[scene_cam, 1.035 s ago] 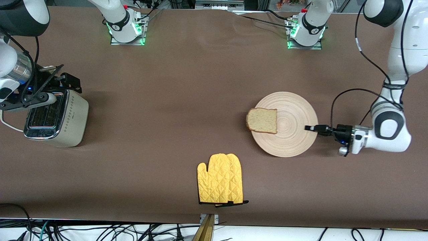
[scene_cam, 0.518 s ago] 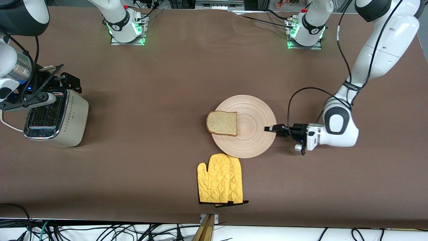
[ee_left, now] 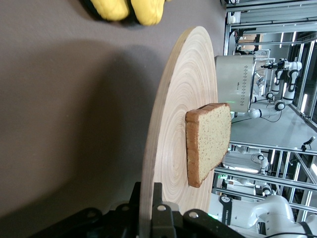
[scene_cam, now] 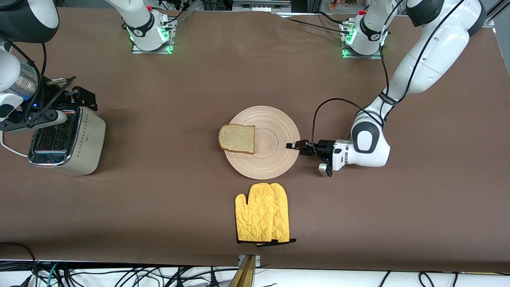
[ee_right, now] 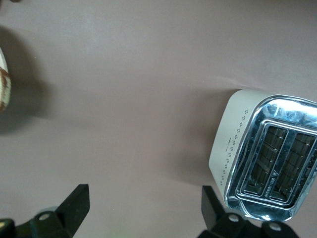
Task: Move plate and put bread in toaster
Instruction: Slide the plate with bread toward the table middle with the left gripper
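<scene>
The round light-wood plate [scene_cam: 275, 155] is held a little above mid-table with the bread slice [scene_cam: 237, 138] on its edge toward the right arm's end. My left gripper [scene_cam: 294, 145] is shut on the plate's rim at the left arm's end. In the left wrist view the jaws [ee_left: 151, 198] clamp the plate [ee_left: 183, 114], and the bread [ee_left: 210, 141] lies on it. The cream toaster [scene_cam: 65, 141] stands at the right arm's end, both slots empty. My right gripper [scene_cam: 67, 104] hangs open and empty above the toaster's farther end. In the right wrist view its fingers [ee_right: 143, 208] are wide apart beside the toaster [ee_right: 262, 158].
A yellow oven mitt [scene_cam: 262, 217] lies nearer to the front camera than the plate, close to its rim. The toaster's white cord [scene_cam: 10, 149] runs off at the right arm's end. The brown table [scene_cam: 167, 119] lies bare between plate and toaster.
My left gripper has carried the plate with the bread through the air over the table toward the right arm's end. The right arm has not moved.
</scene>
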`<state>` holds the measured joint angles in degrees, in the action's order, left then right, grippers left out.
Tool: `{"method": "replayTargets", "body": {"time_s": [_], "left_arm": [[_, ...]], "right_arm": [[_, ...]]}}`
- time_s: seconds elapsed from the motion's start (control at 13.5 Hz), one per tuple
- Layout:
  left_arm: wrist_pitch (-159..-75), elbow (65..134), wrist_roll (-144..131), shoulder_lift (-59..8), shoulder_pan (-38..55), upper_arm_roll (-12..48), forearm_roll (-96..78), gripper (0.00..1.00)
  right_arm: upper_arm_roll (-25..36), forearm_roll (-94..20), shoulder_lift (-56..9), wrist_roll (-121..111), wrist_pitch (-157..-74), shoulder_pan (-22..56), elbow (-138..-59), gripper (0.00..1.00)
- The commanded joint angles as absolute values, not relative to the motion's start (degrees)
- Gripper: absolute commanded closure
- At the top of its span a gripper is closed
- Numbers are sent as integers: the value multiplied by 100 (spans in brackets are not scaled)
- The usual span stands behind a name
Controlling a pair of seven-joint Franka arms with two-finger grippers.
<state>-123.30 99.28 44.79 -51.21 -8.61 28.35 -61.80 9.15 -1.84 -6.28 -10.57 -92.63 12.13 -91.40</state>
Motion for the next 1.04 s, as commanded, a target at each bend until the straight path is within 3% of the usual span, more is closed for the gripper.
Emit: {"method": "replayTargets", "body": {"time_s": [0.0, 0.22, 0.52, 0.67, 0.74, 0.96], "left_arm": [[-12278, 9949, 4904, -5238, -932, 2848, -6416, 100], [-12278, 9949, 4826, -5291, -932, 2848, -6416, 96], [-12270, 9958, 4720, -5282, -914, 2751, -6407, 51], [-12270, 9958, 4720, -5273, -958, 2751, -6399, 12], [-12261, 9967, 4728, -5230, -993, 2751, -6372, 0], [-12182, 10063, 4720, -4958, -1169, 2699, -6128, 0]], "right_arm": [[905, -264, -606, -1116, -9193, 1195, -9097, 0], [905, -264, -624, -1107, -9211, 1195, -9105, 0], [897, -264, -633, -1020, -9237, 1222, -9167, 0], [896, -272, -668, -1011, -9255, 1230, -9193, 0], [888, -299, -694, -1002, -9272, 1239, -9193, 0], [861, -492, -782, -468, -9412, 1361, -9307, 0]]}}
